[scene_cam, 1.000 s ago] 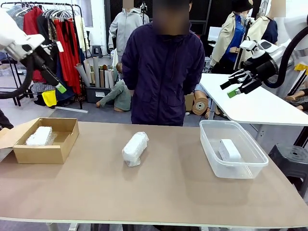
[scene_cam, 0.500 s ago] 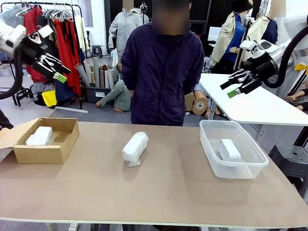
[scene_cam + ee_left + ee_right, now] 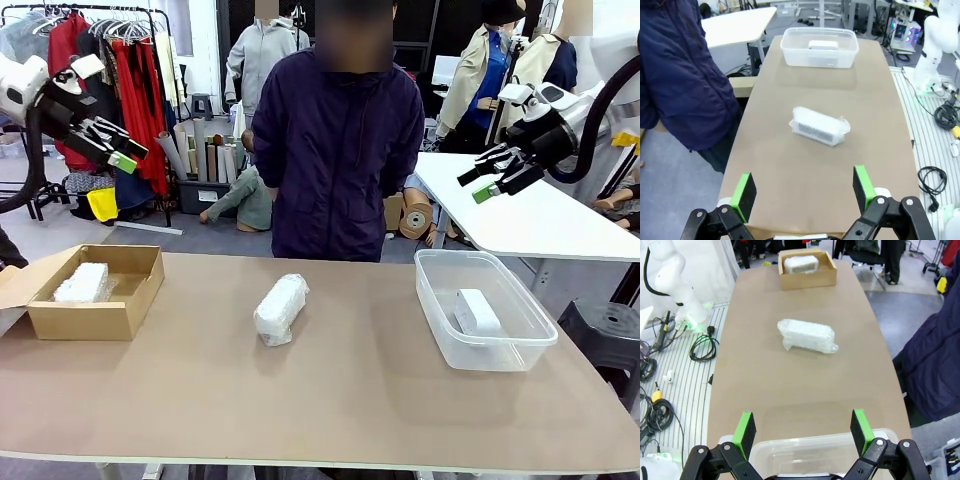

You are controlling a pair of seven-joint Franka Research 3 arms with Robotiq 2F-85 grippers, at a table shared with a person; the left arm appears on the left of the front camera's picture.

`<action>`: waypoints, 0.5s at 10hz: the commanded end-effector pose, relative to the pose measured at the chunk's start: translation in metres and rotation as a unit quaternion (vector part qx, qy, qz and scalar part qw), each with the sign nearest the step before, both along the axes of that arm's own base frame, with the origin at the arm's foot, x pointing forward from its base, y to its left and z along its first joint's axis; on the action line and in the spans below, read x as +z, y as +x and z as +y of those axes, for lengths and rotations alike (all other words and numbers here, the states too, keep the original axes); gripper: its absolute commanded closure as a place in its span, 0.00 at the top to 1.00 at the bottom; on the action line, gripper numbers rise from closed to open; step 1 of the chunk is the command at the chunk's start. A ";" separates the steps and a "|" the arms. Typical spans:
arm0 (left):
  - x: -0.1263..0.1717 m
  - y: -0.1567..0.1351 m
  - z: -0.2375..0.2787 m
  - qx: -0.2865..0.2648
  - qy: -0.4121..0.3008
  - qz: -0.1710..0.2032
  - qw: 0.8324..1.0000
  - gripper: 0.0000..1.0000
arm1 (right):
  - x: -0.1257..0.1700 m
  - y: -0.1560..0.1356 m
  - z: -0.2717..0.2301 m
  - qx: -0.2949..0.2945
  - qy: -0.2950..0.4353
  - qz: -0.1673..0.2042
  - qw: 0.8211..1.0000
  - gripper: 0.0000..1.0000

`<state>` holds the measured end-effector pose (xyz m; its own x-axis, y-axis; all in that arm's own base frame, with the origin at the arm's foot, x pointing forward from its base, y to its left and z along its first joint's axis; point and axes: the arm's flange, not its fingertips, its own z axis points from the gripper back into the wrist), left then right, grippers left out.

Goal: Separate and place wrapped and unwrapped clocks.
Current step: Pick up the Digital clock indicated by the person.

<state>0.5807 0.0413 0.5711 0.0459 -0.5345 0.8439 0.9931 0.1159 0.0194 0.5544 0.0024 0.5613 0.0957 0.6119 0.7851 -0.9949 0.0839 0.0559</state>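
Left arm high above box, jaws wide, empty; right arm high above tub, jaws wide, empty.

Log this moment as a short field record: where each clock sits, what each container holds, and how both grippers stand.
first wrapped clock: lying inside the cardboard box, at the table's left end
second wrapped clock: lying on the bare table near the middle, in no container
unwrapped clock: inside the clear tub, at the right end
left gripper: fingers open, empty, raised high on the left
right gripper: fingers open, empty, raised high on the right
person: standing at the far edge
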 end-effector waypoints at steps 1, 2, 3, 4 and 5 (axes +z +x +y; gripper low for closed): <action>0.004 -0.001 -0.001 -0.012 -0.004 -0.014 1.000 1.00 | 0.002 -0.001 0.000 0.001 0.000 -0.003 1.000 1.00; 0.004 -0.001 -0.001 -0.012 -0.004 -0.014 1.000 1.00 | 0.002 -0.001 0.000 0.001 0.000 -0.003 1.000 1.00; 0.004 -0.001 -0.001 -0.012 -0.004 -0.014 1.000 1.00 | 0.002 -0.001 0.000 0.001 0.000 -0.003 1.000 1.00; 0.004 -0.001 -0.001 -0.012 -0.004 -0.014 1.000 1.00 | 0.002 -0.001 0.000 0.001 0.000 -0.003 1.000 1.00; 0.004 -0.001 -0.001 -0.012 -0.004 -0.014 1.000 1.00 | 0.002 -0.001 0.000 0.001 0.000 -0.003 1.000 1.00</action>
